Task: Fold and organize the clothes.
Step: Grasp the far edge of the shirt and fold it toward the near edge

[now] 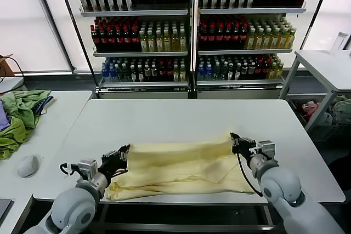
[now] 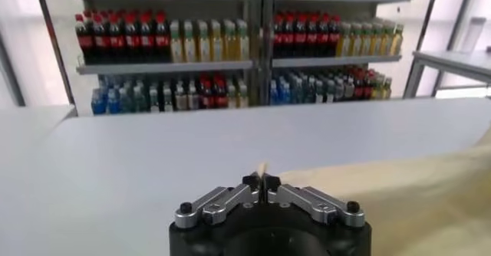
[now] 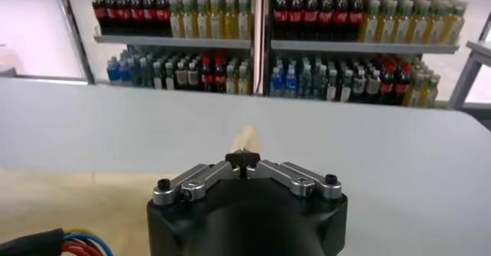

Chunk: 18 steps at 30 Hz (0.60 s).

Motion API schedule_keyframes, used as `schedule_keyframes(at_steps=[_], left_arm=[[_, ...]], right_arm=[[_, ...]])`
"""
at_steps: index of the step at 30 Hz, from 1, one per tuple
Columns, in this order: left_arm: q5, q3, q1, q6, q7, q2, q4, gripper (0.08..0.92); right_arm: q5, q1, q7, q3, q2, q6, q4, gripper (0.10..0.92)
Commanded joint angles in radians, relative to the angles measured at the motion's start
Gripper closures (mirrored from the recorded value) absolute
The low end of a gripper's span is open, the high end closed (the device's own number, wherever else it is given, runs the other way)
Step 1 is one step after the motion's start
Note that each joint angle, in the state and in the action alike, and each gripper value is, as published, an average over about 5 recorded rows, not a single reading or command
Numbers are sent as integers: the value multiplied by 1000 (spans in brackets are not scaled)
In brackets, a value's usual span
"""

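The pale yellow T-shirt (image 1: 181, 165) lies folded over on the near part of the white table (image 1: 186, 116). My left gripper (image 1: 124, 153) is shut on the shirt's left upper edge and holds it slightly raised; in the left wrist view a sliver of yellow cloth (image 2: 263, 165) sticks out between the closed fingertips of that gripper (image 2: 260, 182). My right gripper (image 1: 236, 140) is shut on the shirt's right upper corner; in the right wrist view a tuft of cloth (image 3: 247, 136) pokes out of the gripper (image 3: 243, 159). The shirt's print is hidden.
Green garments with a dark blue strip (image 1: 21, 118) lie on the side table at the left, with a white mouse (image 1: 27, 166) near them. Shelves of bottles (image 1: 189, 26) stand behind the table. Another white table (image 1: 329, 67) stands at the right.
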<state>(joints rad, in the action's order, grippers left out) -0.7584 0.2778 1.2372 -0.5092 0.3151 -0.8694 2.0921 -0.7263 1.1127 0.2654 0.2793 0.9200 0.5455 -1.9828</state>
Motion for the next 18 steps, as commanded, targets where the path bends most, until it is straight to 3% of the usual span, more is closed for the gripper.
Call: schedule_keyframes(at_steps=[1,3,7,11,18], left_arm=[[35,-2,79,-17,-4,8,1,898],[50,-10,72,-23,-12,3,-19,897],[111,-24,70,-24,-35,-15,-32,850],[228,-23,102,4,-24,-43,-20,739],[434,21,204,77,81,-144,23,531]], right_arm=[[20,139,5,49,-15,2,-64,911],[31,131,6,34,-4,14,-47,900],[63,111,-6,2,18,32,-23,804],[108,117,-21,-9,27,21,-48,692],[143,169,-31,27,15,-1,-111,494]])
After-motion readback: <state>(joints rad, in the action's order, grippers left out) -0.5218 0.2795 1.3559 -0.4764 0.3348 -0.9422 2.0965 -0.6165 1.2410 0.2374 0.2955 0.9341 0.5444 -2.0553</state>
